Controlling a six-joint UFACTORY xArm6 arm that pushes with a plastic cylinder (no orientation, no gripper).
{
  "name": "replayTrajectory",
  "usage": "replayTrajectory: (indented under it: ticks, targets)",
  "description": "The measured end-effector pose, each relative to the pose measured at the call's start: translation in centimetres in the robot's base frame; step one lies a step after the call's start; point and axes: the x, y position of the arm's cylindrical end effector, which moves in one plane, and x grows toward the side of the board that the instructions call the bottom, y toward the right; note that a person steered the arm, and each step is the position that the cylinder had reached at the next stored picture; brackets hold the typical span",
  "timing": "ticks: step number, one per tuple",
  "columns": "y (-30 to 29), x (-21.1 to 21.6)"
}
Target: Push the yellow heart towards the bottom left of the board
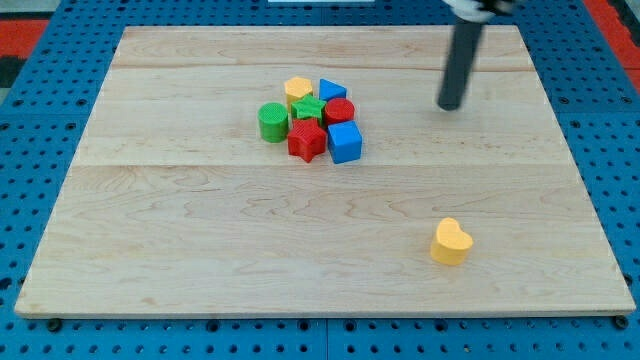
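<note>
The yellow heart lies alone near the view's bottom right of the wooden board. My tip is in the upper right part of the board, well above the heart in the view and apart from it. It stands to the right of a tight cluster of blocks and touches none of them.
The cluster sits above the board's centre: a yellow block, a blue block, a green star, a red cylinder, a green cylinder, a red star and a blue cube. A blue pegboard surrounds the board.
</note>
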Motion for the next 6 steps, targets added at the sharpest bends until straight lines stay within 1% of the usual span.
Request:
replayTrajectory:
  ticks: [1, 2, 3, 4, 5, 6]
  targets:
    - [3.2, 5.6]
    - [9.5, 9.1]
    - [6.6, 13.6]
    - [3.0, 14.5]
    - [1.7, 18.2]
    - [-3.4, 18.4]
